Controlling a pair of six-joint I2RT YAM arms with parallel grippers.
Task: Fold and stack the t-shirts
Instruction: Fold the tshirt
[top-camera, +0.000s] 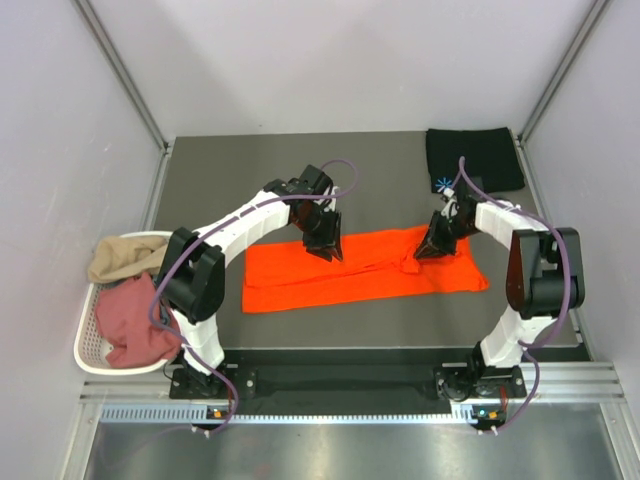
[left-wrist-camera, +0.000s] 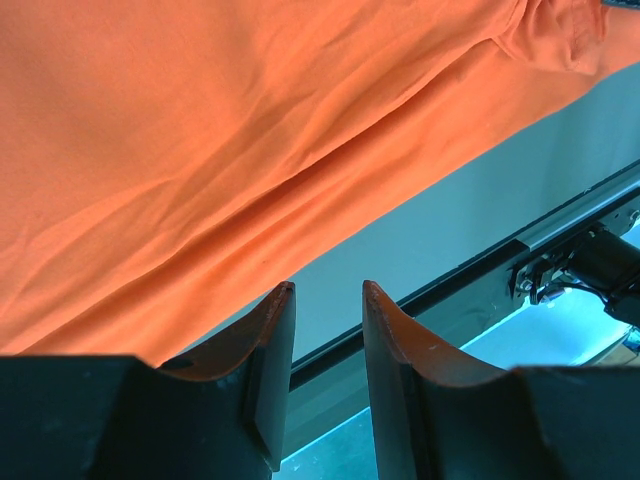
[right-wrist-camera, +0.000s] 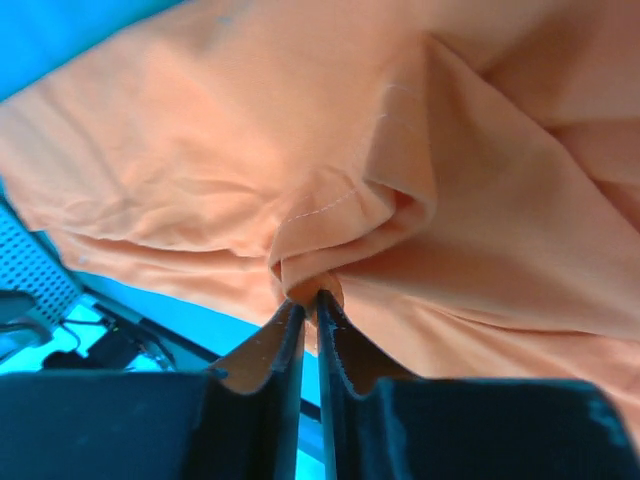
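Note:
A bright orange t-shirt (top-camera: 350, 275) lies folded lengthwise into a long strip across the middle of the table. My right gripper (top-camera: 424, 250) is at its right part, shut on a bunched fold of the orange cloth (right-wrist-camera: 340, 235), which is pinched between the fingertips of this gripper (right-wrist-camera: 310, 298). My left gripper (top-camera: 325, 246) is over the shirt's upper middle edge. In the left wrist view the gripper (left-wrist-camera: 328, 290) is open with nothing between its fingers, and the orange shirt (left-wrist-camera: 220, 130) fills only the upper left of the view. A folded black t-shirt (top-camera: 473, 158) with a small light-blue starburst (top-camera: 443, 184) lies at the back right.
A white slotted basket (top-camera: 84, 345) stands at the left edge, holding a tan shirt (top-camera: 122, 256) and a dusty pink shirt (top-camera: 135, 325). A metal rail (top-camera: 350, 382) runs along the near edge by the arm bases. Walls close in on three sides.

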